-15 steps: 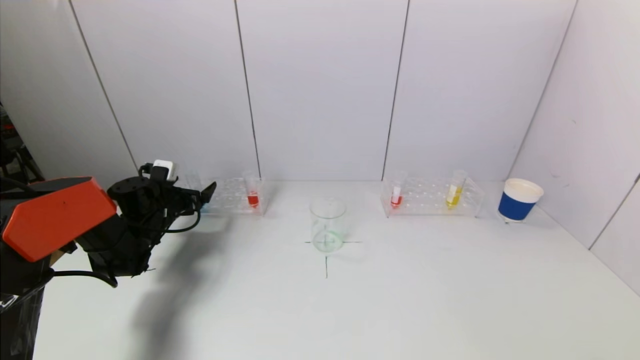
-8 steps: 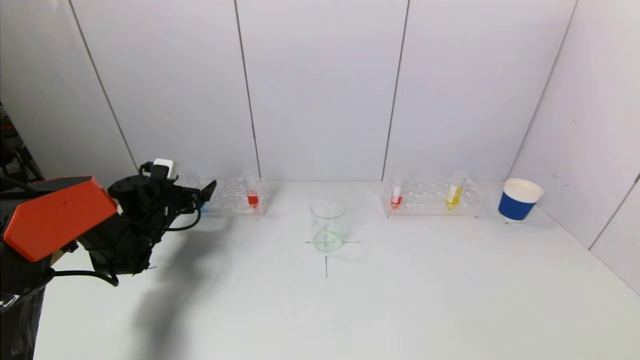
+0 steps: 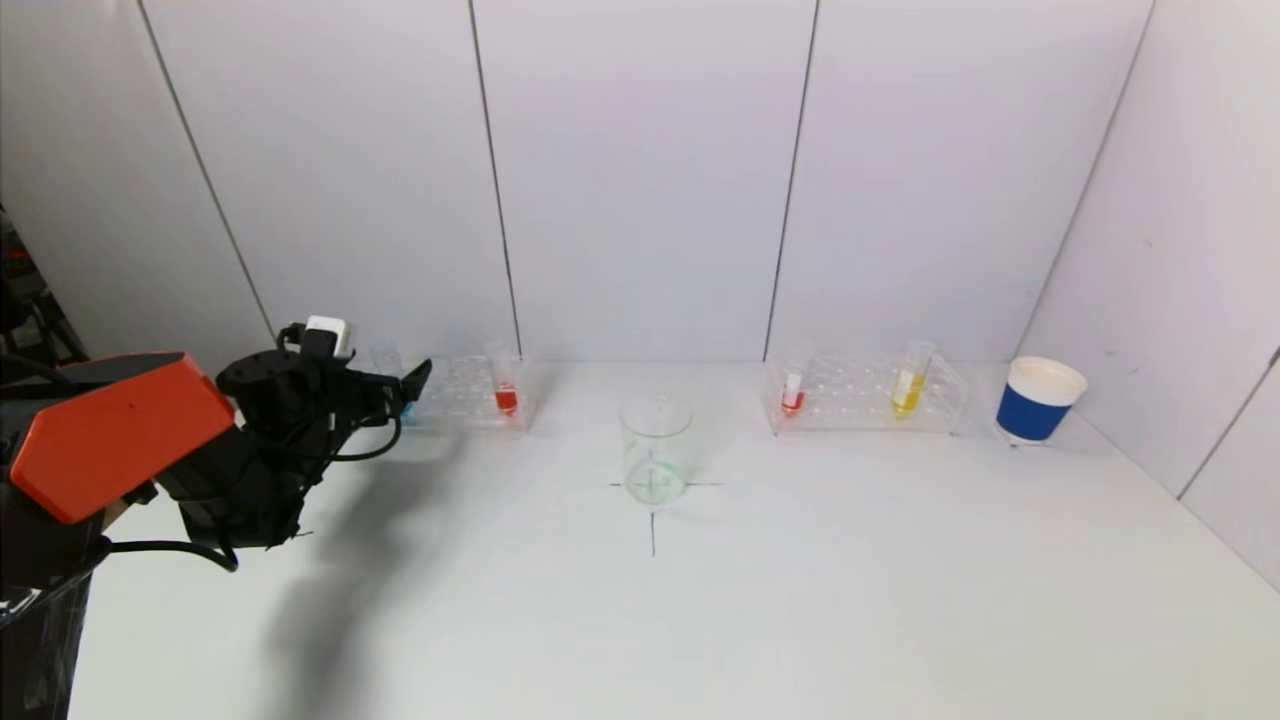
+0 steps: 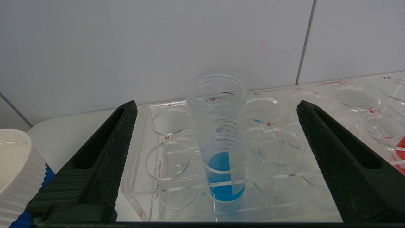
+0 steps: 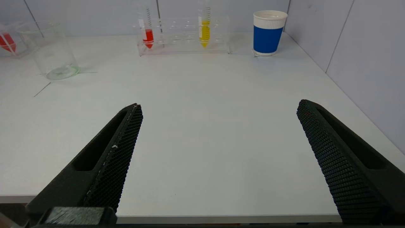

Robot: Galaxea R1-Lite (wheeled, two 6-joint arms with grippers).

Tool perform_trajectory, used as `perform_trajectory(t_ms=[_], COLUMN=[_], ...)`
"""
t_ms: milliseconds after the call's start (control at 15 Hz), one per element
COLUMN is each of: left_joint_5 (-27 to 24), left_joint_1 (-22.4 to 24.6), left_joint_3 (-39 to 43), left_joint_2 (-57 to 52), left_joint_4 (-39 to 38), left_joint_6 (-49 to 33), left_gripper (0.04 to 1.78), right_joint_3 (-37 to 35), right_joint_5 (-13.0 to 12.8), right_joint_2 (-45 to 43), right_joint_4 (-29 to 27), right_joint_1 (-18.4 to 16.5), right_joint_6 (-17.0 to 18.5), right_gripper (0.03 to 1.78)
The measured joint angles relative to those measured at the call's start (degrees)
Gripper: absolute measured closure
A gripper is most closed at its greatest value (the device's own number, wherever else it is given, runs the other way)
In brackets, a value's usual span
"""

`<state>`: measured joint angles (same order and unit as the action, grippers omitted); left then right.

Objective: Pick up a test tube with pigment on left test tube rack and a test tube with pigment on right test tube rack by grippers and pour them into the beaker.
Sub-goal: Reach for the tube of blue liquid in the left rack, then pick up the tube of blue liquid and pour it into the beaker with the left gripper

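left gripper (image 4: 216,126) reaches level at the left test tube rack (image 4: 284,177), jaws wide either side of the upright blue tube (image 4: 221,142), not touching. right gripper (image 5: 218,133) hangs open over the table's near edge, holding nothing. beaker (image 3: 655,450) sits centre.

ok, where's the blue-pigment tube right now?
The blue-pigment tube stands upright in the left rack at its outer end, framed between the open left gripper fingers, untouched.
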<state>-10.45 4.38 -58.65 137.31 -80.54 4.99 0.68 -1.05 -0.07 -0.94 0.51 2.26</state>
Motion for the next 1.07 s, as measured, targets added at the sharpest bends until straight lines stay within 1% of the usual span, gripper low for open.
perform_trajectory(t_ms=[133, 267, 333, 467, 667, 733, 800, 867, 1067], left_joint_5=[0.0, 0.0, 0.1, 0.1, 0.4, 0.5, 0.5, 0.5, 0.6], left_joint_1=[0.0, 0.0, 0.0, 0.0, 0.0, 0.0, 0.0, -0.1, -0.1], left_joint_3=[-0.1, -0.3, -0.3, -0.3, -0.3, -0.3, -0.3, -0.3, -0.3], left_joint_2=[0.1, 0.3, 0.3, 0.3, 0.4, 0.4, 0.4, 0.4, 0.4], left_joint_4=[0.0, 0.3, 0.3, 0.3, 0.3, 0.3, 0.3, 0.4, 0.3], left_joint_6=[0.0, 0.0, 0.0, 0.0, 0.0, 0.0, 0.0, 0.0, -0.1], left_gripper=[0.08, 0.21, 0.31, 0.59, 1.16, 1.31, 1.36, 1.37, 1.38], right_joint_3=[0.0, 0.0, 0.0, 0.0, 0.0, 0.0, 0.0, 0.0, 0.0], right_joint_5=[0.0, 0.0, 0.0, 0.0, 0.0, 0.0, 0.0, 0.0, 0.0], right_joint_2=[0.0, 0.0, 0.0, 0.0, 0.0, 0.0, 0.0, 0.0, 0.0], right_joint_4=[0.0, 0.0, 0.0, 0.0, 0.0, 0.0, 0.0, 0.0, 0.0], right_joint_1=[0.0, 0.0, 0.0, 0.0, 0.0, 0.0, 0.0, 0.0, 0.0], right_joint_6=[0.0, 0.0, 0.0, 0.0, 0.0, 0.0, 0.0, 0.0, 0.0], right_gripper=[0.04, 0.04, 0.04, 0.04, 0.04, 0.04, 0.04, 0.04, 0.04])
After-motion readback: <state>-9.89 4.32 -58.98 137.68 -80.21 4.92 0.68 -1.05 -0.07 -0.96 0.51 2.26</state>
